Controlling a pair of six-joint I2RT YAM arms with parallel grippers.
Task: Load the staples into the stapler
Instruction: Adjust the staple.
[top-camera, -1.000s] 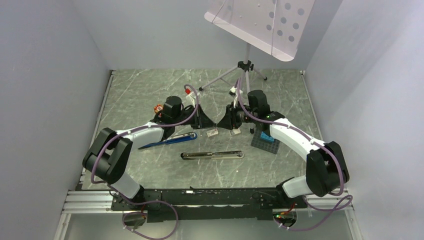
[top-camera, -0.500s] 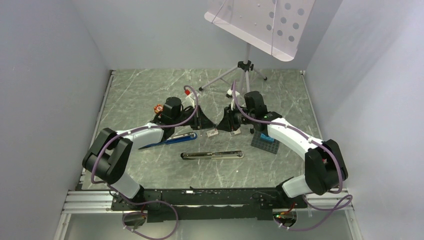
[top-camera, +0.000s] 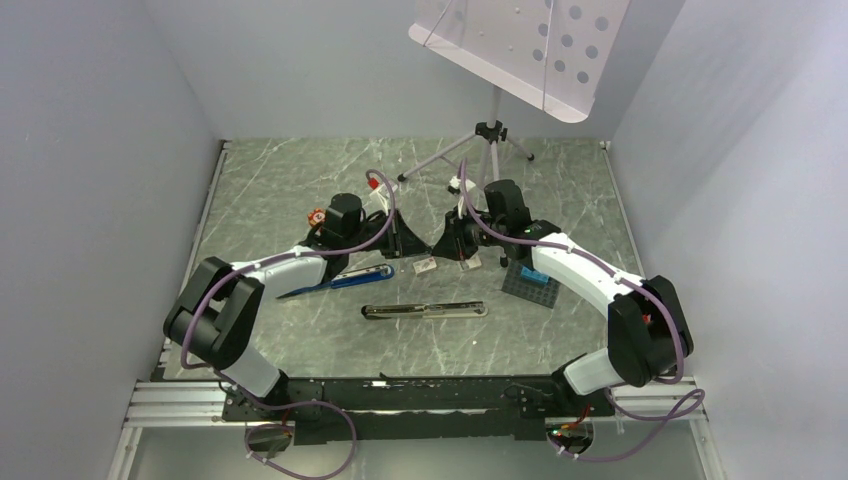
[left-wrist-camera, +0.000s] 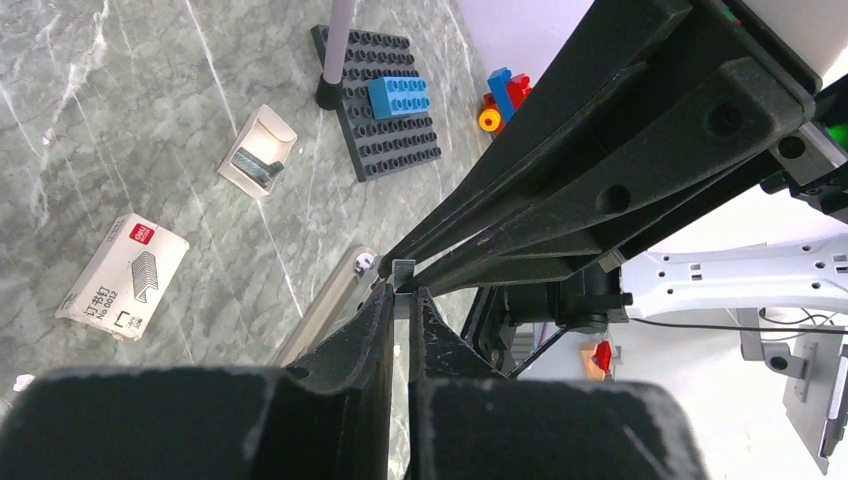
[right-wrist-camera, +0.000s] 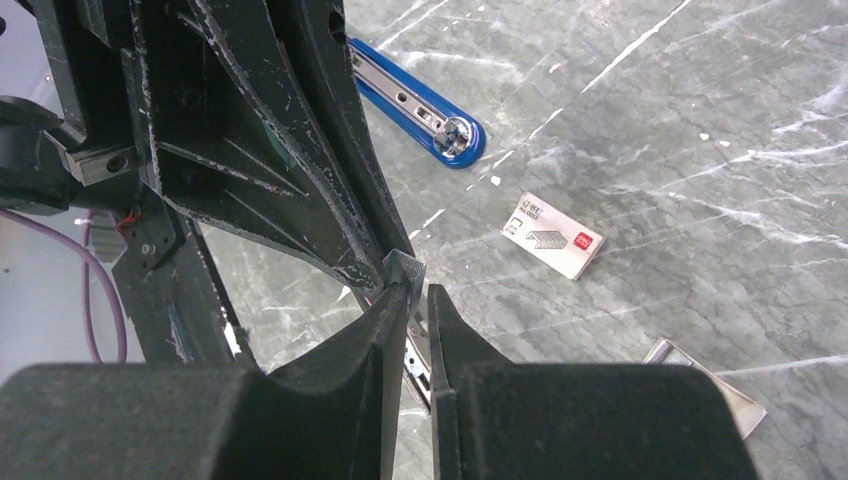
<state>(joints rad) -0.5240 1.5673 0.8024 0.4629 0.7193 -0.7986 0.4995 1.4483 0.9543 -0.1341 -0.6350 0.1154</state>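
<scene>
The staples (left-wrist-camera: 403, 270) are a tiny silver block held in the air between both arms, also seen in the right wrist view (right-wrist-camera: 405, 268). My left gripper (top-camera: 413, 247) is shut on the staples. Facing it, my right gripper (top-camera: 440, 246) has its fingertips (right-wrist-camera: 395, 300) at the same block, with only a slit between the jaws. Below the grippers, a silver stapler (top-camera: 425, 310) lies opened flat on the table, its end (left-wrist-camera: 330, 295) showing under them. A blue stapler (top-camera: 345, 279) lies to its left, also visible from the right wrist (right-wrist-camera: 415, 100).
A white staple box (top-camera: 425, 265) and its open tray (top-camera: 470, 262) lie under the grippers. A dark baseplate (top-camera: 522, 290) with a blue brick (top-camera: 540, 278) sits at the right. Small toy bricks (top-camera: 316, 215) are at the right. A tripod (top-camera: 487, 140) stands behind.
My right gripper has narrowed its jaws at the staples. The left arm has held still.
</scene>
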